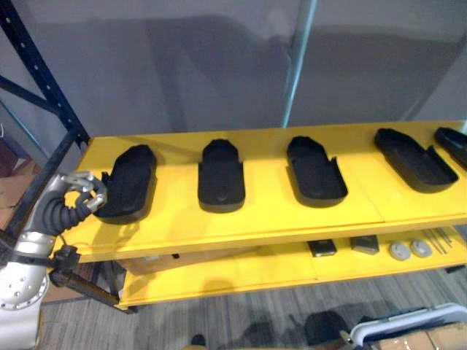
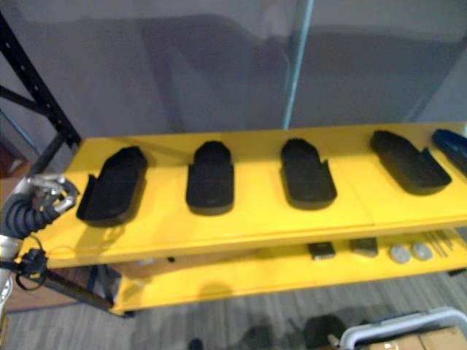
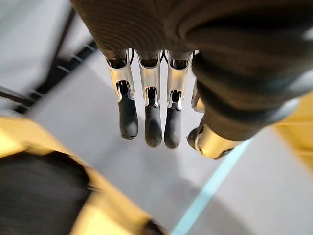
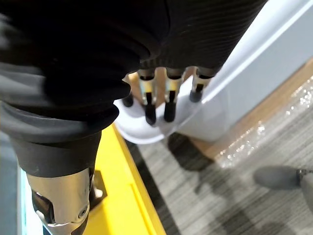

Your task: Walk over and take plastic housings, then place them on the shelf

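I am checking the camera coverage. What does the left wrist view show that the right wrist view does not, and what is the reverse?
Left wrist view: the left hand, fingers partly curled and holding nothing, by a black housing, with a grey wall behind.
Right wrist view: the right hand, fingers straight, in front of a white container, and grey carpet.
Both: the yellow shelf.

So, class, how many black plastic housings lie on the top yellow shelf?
5 on the top yellow shelf: far-left housing, second housing, middle housing, fourth housing, and fifth housing cut by the right edge; more may lie beyond.
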`<state>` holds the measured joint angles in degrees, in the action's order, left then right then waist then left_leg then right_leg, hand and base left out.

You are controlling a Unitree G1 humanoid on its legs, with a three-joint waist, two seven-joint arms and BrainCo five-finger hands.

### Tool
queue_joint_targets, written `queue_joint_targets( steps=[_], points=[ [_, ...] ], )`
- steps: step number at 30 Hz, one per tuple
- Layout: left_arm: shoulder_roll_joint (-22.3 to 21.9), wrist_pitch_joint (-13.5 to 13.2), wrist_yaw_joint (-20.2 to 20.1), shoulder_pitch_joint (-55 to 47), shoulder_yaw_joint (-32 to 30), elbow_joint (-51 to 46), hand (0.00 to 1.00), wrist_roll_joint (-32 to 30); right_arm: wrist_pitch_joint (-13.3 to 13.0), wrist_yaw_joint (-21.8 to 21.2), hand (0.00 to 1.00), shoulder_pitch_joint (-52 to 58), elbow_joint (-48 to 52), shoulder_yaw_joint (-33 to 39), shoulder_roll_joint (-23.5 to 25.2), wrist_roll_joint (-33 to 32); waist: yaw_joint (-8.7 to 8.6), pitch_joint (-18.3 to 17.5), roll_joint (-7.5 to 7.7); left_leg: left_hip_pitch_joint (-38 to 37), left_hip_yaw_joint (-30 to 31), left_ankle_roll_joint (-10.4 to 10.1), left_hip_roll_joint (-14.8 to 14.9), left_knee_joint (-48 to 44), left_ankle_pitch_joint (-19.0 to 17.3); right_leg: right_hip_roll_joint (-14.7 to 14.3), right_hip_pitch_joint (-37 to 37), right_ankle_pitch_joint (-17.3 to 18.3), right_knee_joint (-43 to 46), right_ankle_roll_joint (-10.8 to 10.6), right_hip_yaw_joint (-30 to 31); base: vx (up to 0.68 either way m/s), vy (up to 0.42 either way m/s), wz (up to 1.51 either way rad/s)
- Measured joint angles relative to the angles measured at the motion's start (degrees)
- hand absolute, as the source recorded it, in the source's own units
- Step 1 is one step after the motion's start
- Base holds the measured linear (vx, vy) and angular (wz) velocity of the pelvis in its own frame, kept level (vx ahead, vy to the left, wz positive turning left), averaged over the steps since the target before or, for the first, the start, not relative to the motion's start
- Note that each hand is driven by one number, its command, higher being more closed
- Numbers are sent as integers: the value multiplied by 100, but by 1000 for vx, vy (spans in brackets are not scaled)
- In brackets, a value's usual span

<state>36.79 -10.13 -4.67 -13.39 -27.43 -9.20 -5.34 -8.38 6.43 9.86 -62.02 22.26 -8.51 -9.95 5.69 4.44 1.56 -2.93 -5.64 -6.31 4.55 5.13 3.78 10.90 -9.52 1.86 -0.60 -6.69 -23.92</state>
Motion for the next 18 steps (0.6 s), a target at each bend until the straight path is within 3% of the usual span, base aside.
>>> queue_joint_targets(
  steps=[5, 9, 18],
  points=[
    [123, 211, 959, 33, -143, 477, 0, -897, 32, 0, 0, 1, 52, -8, 11, -35, -4, 3, -1, 6, 37, 7, -17, 0, -19, -4, -68, -2, -91, -4, -100, 31, -13, 6],
    [124, 267, 2020, 263, -193, 515, 0, -1433, 30, -1, 0, -10, 120, -47, 11, -48, 10, 20, -27, 4, 39, 12, -22, 0, -30, -4, -79, -3, -105, -5, -109, 0, 0, 0],
    [113, -121, 3790, 384, -364, 519, 0, -2511, 28, -1, 0, 8, 188, -60, 14, -50, -24, 20, -27, -12, 22, 11, -22, 0, -47, -4, -96, -22, -129, -35, -99, 0, 0, 0]
  ],
)
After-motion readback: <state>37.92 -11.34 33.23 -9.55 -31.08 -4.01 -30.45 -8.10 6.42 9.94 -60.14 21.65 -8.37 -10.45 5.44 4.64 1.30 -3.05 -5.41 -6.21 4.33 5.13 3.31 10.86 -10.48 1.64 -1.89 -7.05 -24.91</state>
